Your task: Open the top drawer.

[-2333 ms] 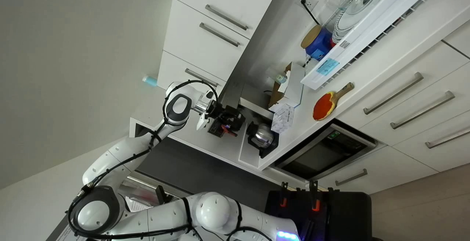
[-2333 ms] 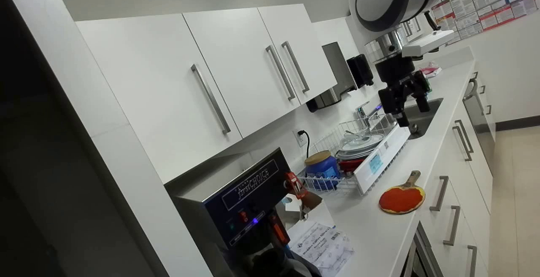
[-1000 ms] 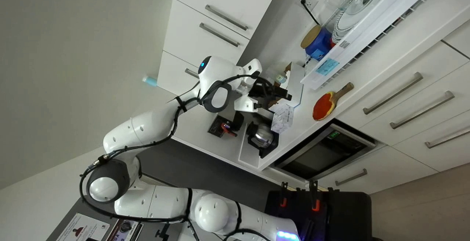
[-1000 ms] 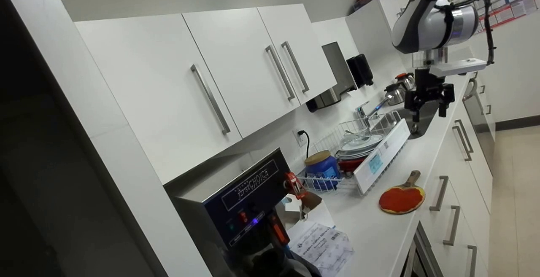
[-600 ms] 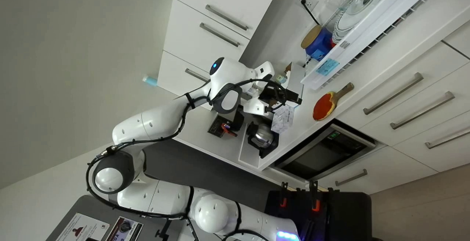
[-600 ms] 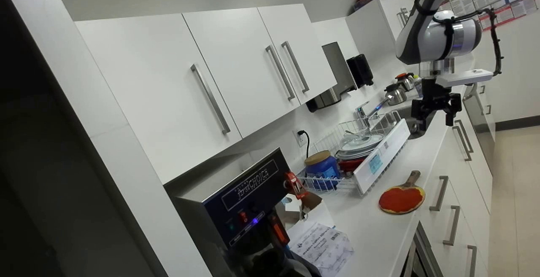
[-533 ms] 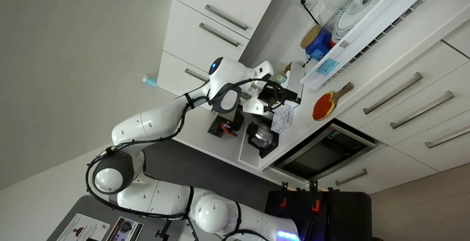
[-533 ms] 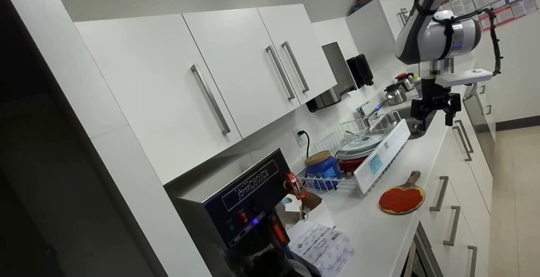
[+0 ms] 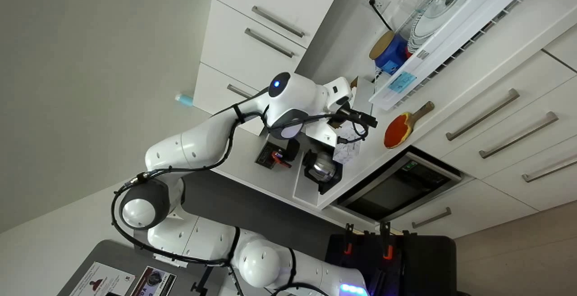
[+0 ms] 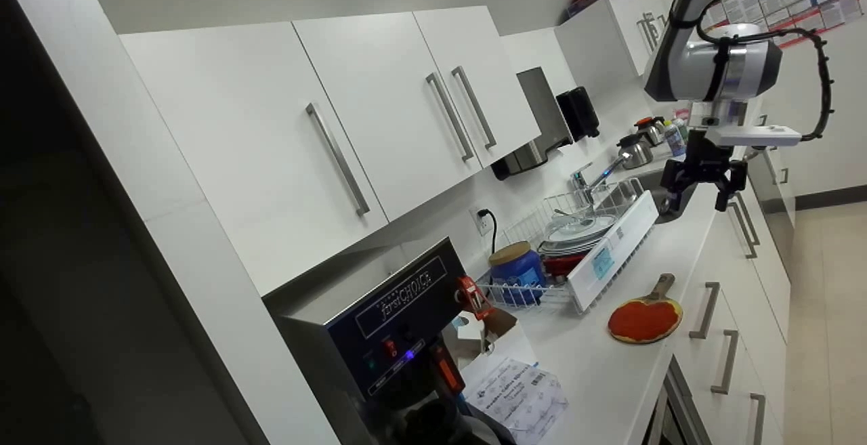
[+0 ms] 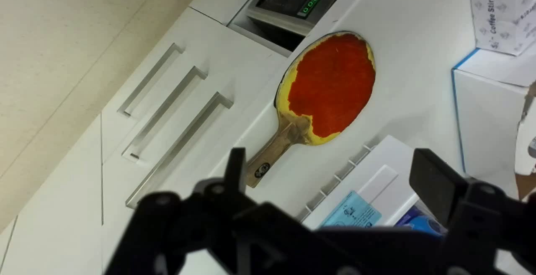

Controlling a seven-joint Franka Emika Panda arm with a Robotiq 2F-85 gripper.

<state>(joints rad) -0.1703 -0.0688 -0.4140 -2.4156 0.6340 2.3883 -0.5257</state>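
Gripper point(image 10: 695, 206) has shifted; top drawer point(image 9: 492, 108) lies below, apart.

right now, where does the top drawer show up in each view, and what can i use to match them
In an exterior view: the top drawer is on the right, a little above mid-height.
In an exterior view: the top drawer is on the right, below mid-height.
Wrist view: the top drawer is left of centre, near mid-height.
Shared landmark: the red paddle; in all three, the top drawer's is the drawer handle nearest it.
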